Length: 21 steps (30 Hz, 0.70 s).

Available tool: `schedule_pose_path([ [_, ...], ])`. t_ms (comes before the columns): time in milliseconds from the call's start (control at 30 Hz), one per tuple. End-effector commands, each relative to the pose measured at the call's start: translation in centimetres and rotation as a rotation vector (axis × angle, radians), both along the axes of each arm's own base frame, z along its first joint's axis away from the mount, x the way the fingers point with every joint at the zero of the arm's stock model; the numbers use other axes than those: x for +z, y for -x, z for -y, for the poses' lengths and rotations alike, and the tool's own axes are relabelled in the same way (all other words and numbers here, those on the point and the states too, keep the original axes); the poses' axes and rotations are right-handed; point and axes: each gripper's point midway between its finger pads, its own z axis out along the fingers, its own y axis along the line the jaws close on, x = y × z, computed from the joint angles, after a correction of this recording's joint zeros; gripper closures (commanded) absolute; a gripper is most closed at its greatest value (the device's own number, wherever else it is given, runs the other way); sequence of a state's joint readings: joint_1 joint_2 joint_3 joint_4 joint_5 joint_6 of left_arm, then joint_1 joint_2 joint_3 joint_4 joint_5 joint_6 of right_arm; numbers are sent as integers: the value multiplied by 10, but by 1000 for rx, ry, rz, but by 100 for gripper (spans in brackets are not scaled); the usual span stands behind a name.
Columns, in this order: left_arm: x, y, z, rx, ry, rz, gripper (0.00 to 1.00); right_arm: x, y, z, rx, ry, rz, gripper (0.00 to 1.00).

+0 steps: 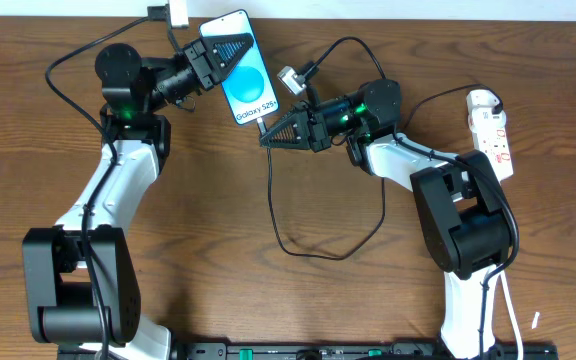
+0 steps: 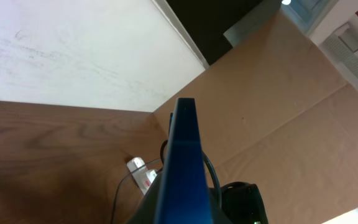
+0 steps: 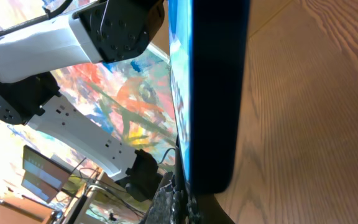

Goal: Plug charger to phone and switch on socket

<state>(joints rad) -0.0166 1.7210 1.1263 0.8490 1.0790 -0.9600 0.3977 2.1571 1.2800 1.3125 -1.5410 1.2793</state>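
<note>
Read from left to right in the overhead view. Your left claw [image 1: 230,50] is clamped on the top end of the phone [image 1: 248,88], a slim slab with a black frame and a glossy blue screen. The phone is held diagonally in the air, well above the table [image 1: 268,310]. Your right claw [image 1: 268,137] is pinched narrow at the phone's lower end, and it appears to grip the plug of the charger [image 1: 276,215]. You cannot tell whether the plug is fully seated. The charger is a thin, limp black cable looping across the wood-grain table. At far right lies the socket [image 1: 493,128], a rigid white plastic strip with red markings, well apart from both claws. As a judgement, plugging in is under way and the switch has yet to be pressed.
</note>
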Motion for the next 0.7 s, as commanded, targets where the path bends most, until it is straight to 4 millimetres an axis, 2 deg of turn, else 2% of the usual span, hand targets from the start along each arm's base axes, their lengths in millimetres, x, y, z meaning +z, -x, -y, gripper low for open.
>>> schedule_pose_path([
  [0, 5, 11, 9, -57, -16, 34, 92, 19, -9, -5, -60, -42, 17, 99],
  [667, 4, 19, 17, -108, -23, 36, 93, 19, -11, -3, -66, -37, 2, 99],
])
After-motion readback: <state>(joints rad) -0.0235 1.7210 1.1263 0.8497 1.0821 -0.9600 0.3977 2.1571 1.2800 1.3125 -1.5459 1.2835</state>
